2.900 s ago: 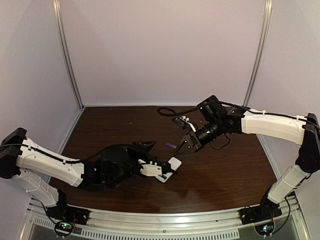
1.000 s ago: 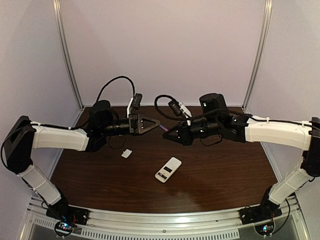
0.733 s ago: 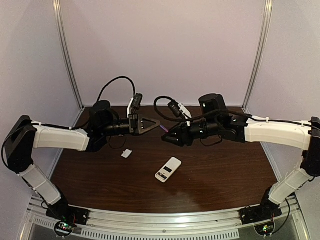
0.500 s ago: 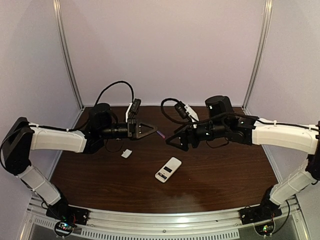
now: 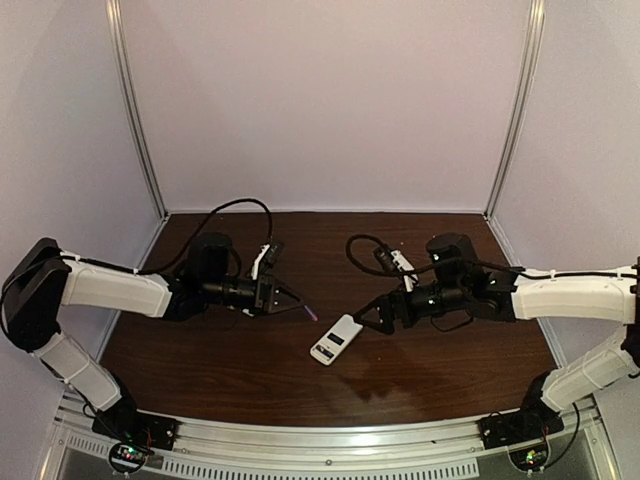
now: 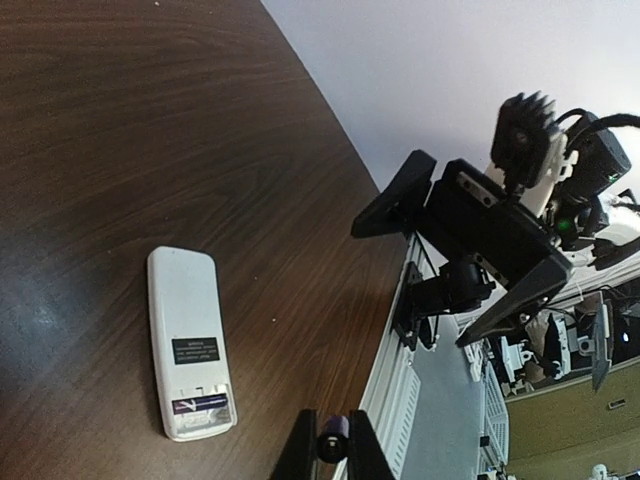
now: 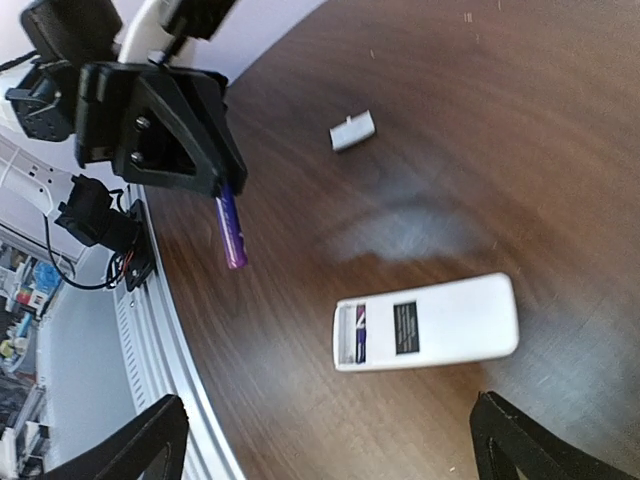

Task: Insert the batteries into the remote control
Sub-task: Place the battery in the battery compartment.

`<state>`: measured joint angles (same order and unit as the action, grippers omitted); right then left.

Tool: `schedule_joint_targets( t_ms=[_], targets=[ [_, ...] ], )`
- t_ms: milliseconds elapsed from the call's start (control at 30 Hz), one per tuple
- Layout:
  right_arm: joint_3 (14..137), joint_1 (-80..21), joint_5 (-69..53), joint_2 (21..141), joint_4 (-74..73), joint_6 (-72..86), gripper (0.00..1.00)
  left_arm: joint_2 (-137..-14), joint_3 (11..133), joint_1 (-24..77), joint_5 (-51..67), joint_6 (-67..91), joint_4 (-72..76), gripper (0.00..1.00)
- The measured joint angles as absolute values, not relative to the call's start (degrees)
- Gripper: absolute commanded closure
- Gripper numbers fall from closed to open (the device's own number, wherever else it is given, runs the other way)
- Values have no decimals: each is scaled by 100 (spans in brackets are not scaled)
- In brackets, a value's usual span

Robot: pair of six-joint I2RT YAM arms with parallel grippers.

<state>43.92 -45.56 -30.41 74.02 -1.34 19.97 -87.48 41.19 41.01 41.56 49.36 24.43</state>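
Observation:
The white remote control (image 5: 336,339) lies back face up in the middle of the table, its compartment end (image 6: 203,412) uncovered. One purple-blue battery (image 7: 361,335) sits in one slot and the slot beside it is bare. My left gripper (image 5: 297,305) hovers just left of the remote, shut on the second battery (image 5: 311,313), whose purple end (image 6: 333,428) sticks out past the fingertips. In the right wrist view this battery (image 7: 231,225) hangs above the wood. My right gripper (image 5: 372,316) stands wide open just right of the remote, holding nothing.
A small loose white cover piece (image 7: 352,131) lies on the dark wood table (image 5: 430,375) beyond the remote, near the left arm. Pale walls with metal posts (image 5: 137,120) enclose the back and sides. An aluminium rail (image 5: 330,440) runs along the near edge.
The right gripper opened and let go of the battery, which stays in the shut left gripper. Both arms then drew apart and came down toward the remote.

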Motion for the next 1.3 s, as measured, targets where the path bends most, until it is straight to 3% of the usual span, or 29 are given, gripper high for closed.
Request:
schedule_joint_targets(
  t_ms=[433,933,1300],
  targets=[
    [3883,-4563,-3673,8567,958,3321,9,-9384,3774,4637,3524,4993,2412,100],
    [3680,-4703,-4119,9343,2062,4338,26,-9773,4014,4877,2932,4827,2342,100],
    [3691,-4856,-4462,10106,2762,4853,31,-9907,4106,5030,2517,4724,2220,100]
  ],
)
